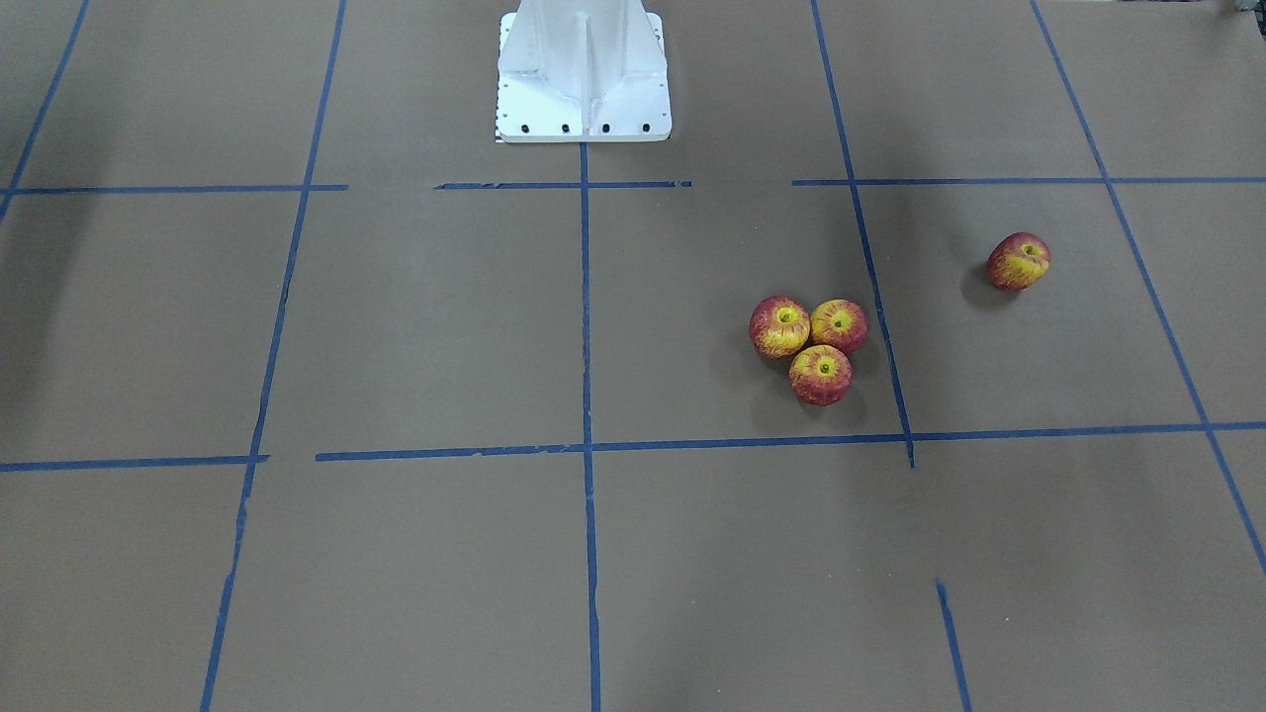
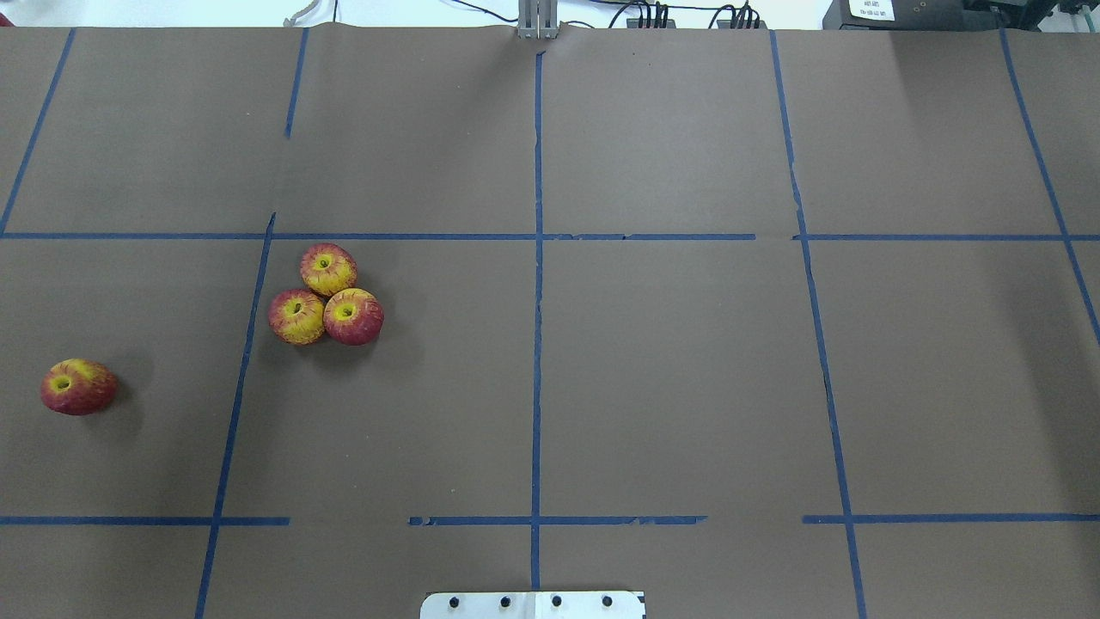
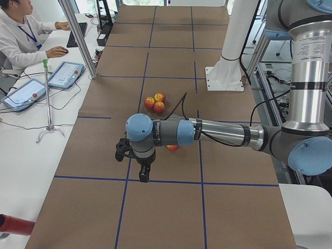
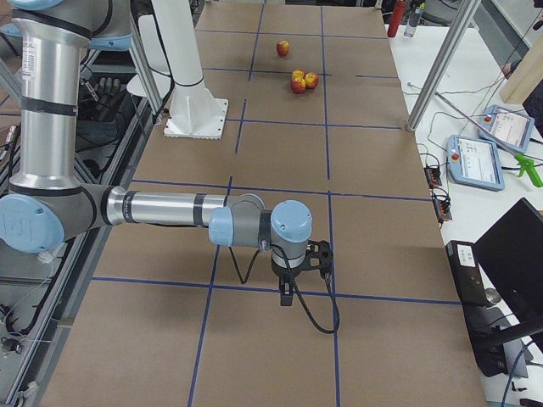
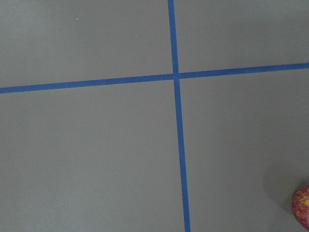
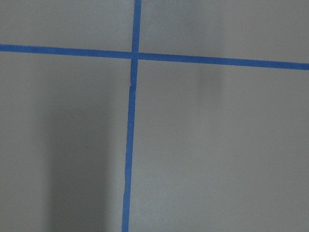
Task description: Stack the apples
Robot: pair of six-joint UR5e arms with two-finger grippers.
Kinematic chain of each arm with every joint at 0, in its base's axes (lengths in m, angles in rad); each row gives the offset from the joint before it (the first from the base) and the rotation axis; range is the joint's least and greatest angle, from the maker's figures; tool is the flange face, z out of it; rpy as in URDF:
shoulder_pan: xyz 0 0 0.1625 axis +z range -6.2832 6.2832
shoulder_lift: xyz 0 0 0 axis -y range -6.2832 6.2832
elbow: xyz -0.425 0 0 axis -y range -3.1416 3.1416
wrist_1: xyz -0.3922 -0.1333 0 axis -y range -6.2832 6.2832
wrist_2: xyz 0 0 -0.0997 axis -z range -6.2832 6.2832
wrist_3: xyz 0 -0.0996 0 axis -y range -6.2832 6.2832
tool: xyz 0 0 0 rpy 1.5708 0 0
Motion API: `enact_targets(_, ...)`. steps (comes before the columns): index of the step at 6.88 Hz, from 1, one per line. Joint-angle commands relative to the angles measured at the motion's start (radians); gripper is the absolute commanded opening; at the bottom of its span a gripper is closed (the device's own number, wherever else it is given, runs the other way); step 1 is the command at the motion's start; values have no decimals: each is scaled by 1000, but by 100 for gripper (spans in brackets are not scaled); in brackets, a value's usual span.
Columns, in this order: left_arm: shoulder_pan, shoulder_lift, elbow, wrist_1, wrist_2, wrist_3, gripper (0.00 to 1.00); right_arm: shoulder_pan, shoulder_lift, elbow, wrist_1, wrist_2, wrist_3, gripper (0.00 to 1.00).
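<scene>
Left gripper (image 3: 143, 175), opening untellable, should grasp the lone apple (image 2: 78, 387) squarely, seating it centred atop the three-apple cluster (image 2: 329, 297).

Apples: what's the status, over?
Grippers: left gripper, right gripper above table, open or shut unclear. Three apples touching, none stacked; fourth apple apart. Only tape line between.

Four apples (image 2: 328, 269) were recorded: a cluster of three (image 2: 353, 316), touching one another, and a lone apple (image 2: 77, 387) well apart. Two robot arms were counted, the left arm (image 3: 218, 132) and the right arm (image 4: 161, 208), with one gripper each: left gripper (image 3: 143, 176), right gripper (image 4: 286, 298). One white mounting base (image 1: 584, 74) was noted. One seated operator (image 3: 21, 39) and two tablets (image 3: 65, 74) were observed beside the table (image 2: 687, 387).
</scene>
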State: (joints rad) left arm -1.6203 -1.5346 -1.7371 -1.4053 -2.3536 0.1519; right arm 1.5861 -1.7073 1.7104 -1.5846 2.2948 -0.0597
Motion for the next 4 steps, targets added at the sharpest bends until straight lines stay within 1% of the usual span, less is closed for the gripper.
enact_targets(1, 3, 1, -8, -1, 29, -6, 100, 0, 0, 0, 0, 0, 0, 100)
enact_targets(2, 3, 10, -40, -3, 20, -9, 100, 0, 0, 0, 0, 0, 1, 100)
enact_targets(3, 11, 10, -51, -14, 16, 0, 100, 0, 0, 0, 0, 0, 0, 100)
enact_targets(4, 119, 10, -44, -77, -107, -15, 100, 0, 0, 0, 0, 0, 1, 100)
